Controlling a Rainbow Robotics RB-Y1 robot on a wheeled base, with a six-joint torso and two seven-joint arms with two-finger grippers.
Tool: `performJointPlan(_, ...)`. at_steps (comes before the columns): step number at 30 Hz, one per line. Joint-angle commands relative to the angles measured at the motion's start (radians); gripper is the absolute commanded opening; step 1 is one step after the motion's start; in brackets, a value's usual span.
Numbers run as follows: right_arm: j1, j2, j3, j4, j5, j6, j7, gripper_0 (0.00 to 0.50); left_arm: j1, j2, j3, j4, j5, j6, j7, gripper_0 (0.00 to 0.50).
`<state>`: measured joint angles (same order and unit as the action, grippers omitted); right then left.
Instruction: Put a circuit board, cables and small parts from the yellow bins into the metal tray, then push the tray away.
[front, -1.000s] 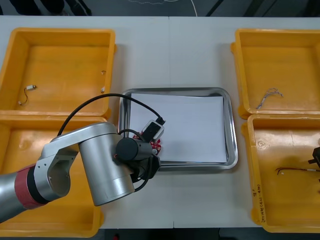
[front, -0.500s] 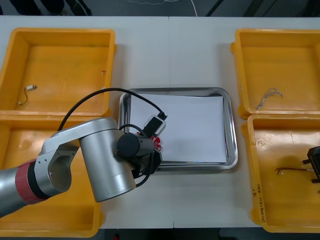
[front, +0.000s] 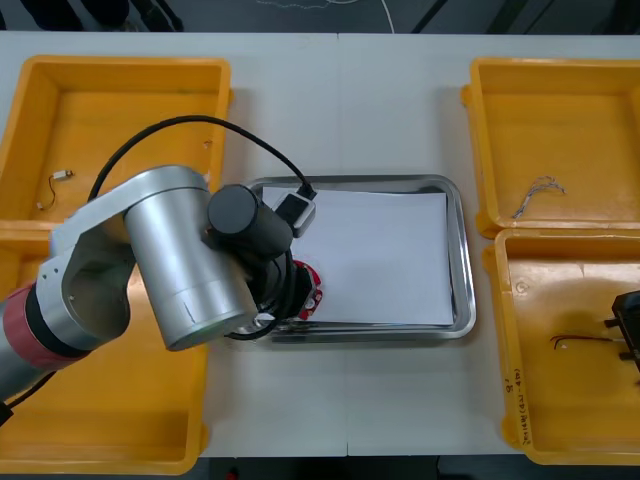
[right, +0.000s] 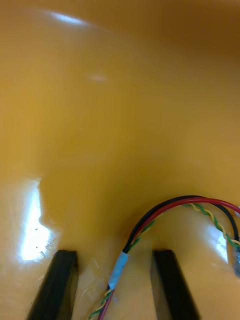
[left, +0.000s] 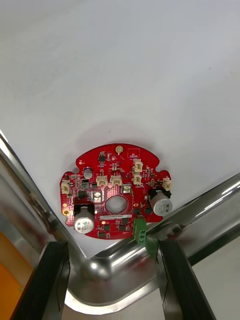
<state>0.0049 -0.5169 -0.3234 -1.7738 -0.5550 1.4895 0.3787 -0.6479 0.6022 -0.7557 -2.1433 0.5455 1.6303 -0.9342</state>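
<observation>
The round red circuit board (left: 116, 192) lies flat on the white inside of the metal tray (left: 107, 272), close to its near left corner, and it also peeks out beside my left arm (front: 308, 288). My left gripper (left: 112, 287) hovers open over that corner, with the board just beyond its fingertips and nothing held. My right gripper (right: 115, 292) is low in the near right bin (front: 530, 400) at the table's right edge. It stands open, and a red, black and yellow-green cable (right: 150, 220) runs between its fingers (right: 172, 285).
The tray's rim (front: 462, 250) sits between the bins. In the far left bin (front: 120, 75) lies a small wired part (front: 55, 185), and in the far right bin (front: 560, 75) a thin wire (front: 540, 190). My left arm (front: 180, 260) covers the tray's left edge.
My left arm has risen a little and shifted slightly, leaving the circuit board lying in the tray. My right gripper has shifted slightly at the right edge.
</observation>
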Motion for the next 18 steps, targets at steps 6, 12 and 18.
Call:
performJointPlan(6, 0.041, 0.014, 0.032, 0.002, 0.012, -0.014, -0.024, 0.000, -0.042, 0.001, 0.225, -0.087, 0.120, 0.157, 0.083, 0.500)
performJointPlan(12, 0.035, 0.012, 0.012, -0.009, 0.013, -0.012, -0.026, 0.000, -0.044, 0.036, 0.371, -0.089, 0.212, 0.234, 0.074, 0.500)
performJointPlan(18, 0.027, -0.003, -0.043, -0.062, 0.017, -0.002, -0.017, 0.000, -0.042, 0.087, 0.509, -0.081, 0.312, 0.266, 0.066, 0.500)
